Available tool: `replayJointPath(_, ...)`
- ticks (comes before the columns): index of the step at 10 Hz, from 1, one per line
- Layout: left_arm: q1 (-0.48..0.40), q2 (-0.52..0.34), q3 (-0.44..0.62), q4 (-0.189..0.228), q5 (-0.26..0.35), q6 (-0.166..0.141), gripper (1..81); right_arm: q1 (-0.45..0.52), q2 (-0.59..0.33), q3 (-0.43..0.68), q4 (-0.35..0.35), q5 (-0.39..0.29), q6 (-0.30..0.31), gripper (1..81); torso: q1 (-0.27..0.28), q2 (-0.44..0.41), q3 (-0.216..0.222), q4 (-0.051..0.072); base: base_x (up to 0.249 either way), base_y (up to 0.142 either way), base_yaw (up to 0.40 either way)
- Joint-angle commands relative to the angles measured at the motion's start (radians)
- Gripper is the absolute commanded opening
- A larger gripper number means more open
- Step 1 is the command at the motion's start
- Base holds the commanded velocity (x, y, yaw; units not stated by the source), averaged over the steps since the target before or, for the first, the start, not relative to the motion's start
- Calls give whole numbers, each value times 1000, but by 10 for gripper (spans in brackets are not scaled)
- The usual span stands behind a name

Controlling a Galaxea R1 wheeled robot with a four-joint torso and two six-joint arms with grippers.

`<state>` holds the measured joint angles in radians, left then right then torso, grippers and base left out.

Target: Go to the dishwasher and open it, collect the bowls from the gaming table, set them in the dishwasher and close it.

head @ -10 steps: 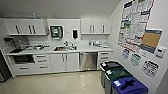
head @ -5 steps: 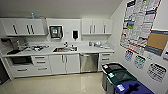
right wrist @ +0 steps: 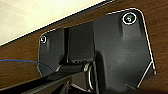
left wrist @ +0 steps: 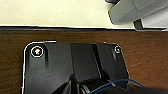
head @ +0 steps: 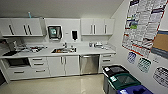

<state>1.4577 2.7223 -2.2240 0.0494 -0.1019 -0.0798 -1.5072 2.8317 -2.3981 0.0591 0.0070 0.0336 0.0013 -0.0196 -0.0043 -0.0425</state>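
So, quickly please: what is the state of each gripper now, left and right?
Left gripper: cannot be told; the fingers are not visible.
Right gripper: cannot be told either.

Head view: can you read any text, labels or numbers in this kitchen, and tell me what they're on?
No text is legible.
Big wall poster: dense print, too blurred to read.
Small wall signs above the bins: blurred.
White labels on the bins: too small to read.
Cork board: no readable writing.
Dishwasher, shut: no readable brand or label on its front.
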Motion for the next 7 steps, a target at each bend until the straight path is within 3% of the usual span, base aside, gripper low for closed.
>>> replayJointPath(1,-55,-18,17,10,44,0,811,52,-10,10,4,-55,-4,811,0,0,0,0,189,0,0)
replayJointPath(7,-55,-16,15,12,44,0,811,54,-12,8,4,-55,-4,811,0,0,0,0,189,10,0)
